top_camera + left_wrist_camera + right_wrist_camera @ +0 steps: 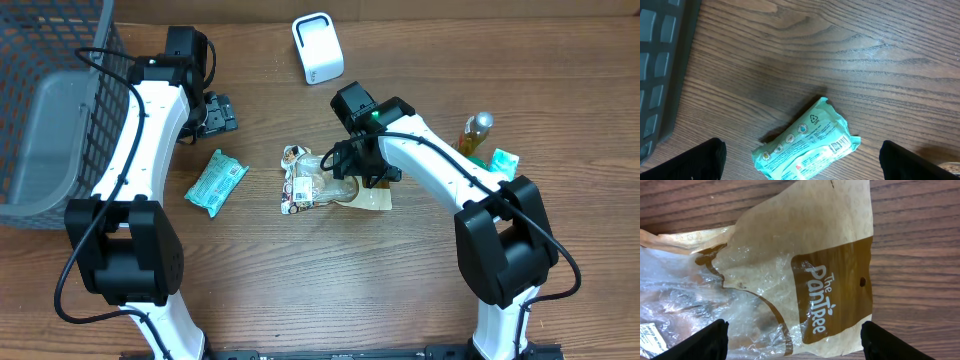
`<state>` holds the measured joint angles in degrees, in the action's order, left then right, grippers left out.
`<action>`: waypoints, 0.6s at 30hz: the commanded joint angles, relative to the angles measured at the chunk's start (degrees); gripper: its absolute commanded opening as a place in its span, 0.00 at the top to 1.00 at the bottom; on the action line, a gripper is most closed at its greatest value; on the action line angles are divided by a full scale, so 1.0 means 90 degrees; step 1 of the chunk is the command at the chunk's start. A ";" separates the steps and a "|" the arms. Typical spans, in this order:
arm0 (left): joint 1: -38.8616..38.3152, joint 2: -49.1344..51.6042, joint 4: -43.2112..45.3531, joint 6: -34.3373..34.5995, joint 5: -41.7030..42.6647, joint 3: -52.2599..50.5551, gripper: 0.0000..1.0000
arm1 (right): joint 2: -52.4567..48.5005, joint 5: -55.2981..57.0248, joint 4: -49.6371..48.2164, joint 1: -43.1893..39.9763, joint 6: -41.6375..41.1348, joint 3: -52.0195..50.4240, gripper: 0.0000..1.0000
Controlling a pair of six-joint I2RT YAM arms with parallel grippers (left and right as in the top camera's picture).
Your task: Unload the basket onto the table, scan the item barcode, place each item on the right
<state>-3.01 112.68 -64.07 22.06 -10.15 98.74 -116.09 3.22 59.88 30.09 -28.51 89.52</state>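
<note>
From overhead, a wooden table [300, 270] carries a grey mesh basket [50, 130] at the far left; its inside is not clear enough to tell what, if anything, lies in it. A white barcode scanner [317, 48] stands at the far middle. A mint-green packet [216, 183] lies left of centre, and a clear-and-brown snack bag [325, 185] lies at the centre. At the right edge stand a bottle [476, 134] and, just beside it, a small green pack [502, 160]. The left tool [215, 113] hangs above the table, far of the green packet. The right tool [350, 172] sits right over the snack bag's right part.

In the left wrist view, the left tool's fingers [695, 160] stand wide apart at the lower corners, holding nothing. The mint-green packet [807, 142] lies flat between them on the table, a barcode at its right end; the basket's wall [662, 65] runs along the left.

In the right wrist view, the right tool's fingers [700, 342] stand spread on either side of the snack bag [805, 265], which lies flat on the wood, its brown panel reading "The Pantree". The fingers do not clamp it.
</note>
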 commanded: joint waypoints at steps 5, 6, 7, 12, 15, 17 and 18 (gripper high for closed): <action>-0.0015 0.0049 0.0002 -0.0097 -0.0085 0.0121 0.01 | 0.0124 0.0066 -0.0476 0.0005 -0.0015 -0.0493 0.16; -0.0015 0.0049 0.0002 -0.0097 -0.0085 0.0121 0.00 | 0.0121 0.0066 -0.0593 0.0005 -0.0015 -0.0588 0.16; -0.0015 0.0049 0.0002 -0.0097 -0.0085 0.0121 0.00 | 0.0121 0.0066 -0.0714 0.0005 -0.0012 -0.0678 0.16; -0.0015 0.0049 0.0002 -0.0097 -0.0085 0.0121 0.00 | 0.0121 0.0034 -0.1401 -0.0068 -0.0019 -0.1171 0.16; -0.0015 0.0049 0.0002 -0.0097 -0.0085 0.0121 0.00 | 0.0121 -0.0141 -0.1477 -0.0143 -0.0017 -0.1241 0.16; -0.0015 0.0049 0.0002 -0.0097 -0.0085 0.0121 0.00 | 0.0121 -0.0265 -0.1464 -0.0180 -0.0017 -0.1241 0.16; -0.0015 0.0049 0.0002 -0.0097 -0.0085 0.0121 0.00 | 0.0121 -0.0277 -0.1455 -0.0180 -0.0015 -0.1243 0.16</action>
<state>-3.01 112.68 -64.07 22.06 -10.15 98.74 -115.48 1.72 46.68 29.10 -28.47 79.75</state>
